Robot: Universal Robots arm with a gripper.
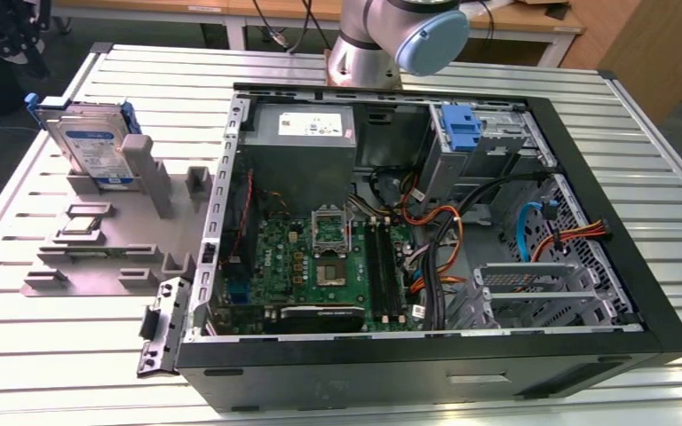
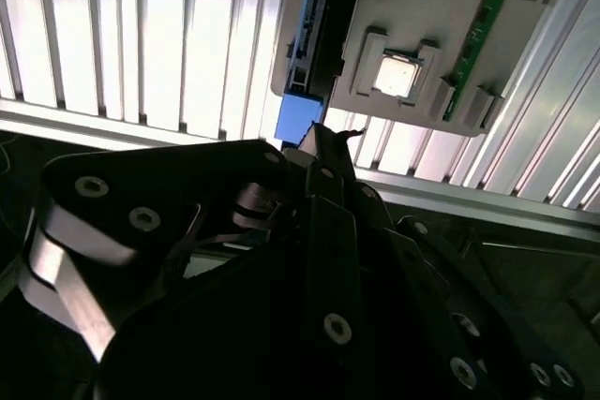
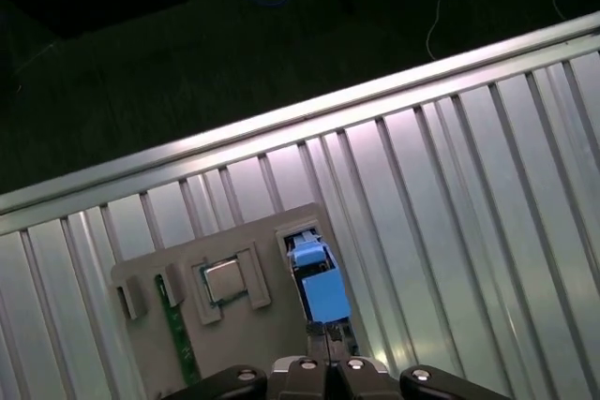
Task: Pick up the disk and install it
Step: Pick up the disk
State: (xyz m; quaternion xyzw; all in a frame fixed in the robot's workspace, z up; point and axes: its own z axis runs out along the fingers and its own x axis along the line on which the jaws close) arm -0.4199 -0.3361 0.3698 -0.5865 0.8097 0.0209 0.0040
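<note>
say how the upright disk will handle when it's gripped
Probably rigid and heavy for its size: the disk looks like a metal slab in a blue plastic frame. Standing on edge in the grey holder, it might tip if nudged sideways.

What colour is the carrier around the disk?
Blue; the carrier framing the disk shows best in the exterior view.

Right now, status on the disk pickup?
Gripper hangs above the disk. Disk upright in the grey holder on the table, outside the PC case, not yet installed. Nothing between gripper and disk.
</note>
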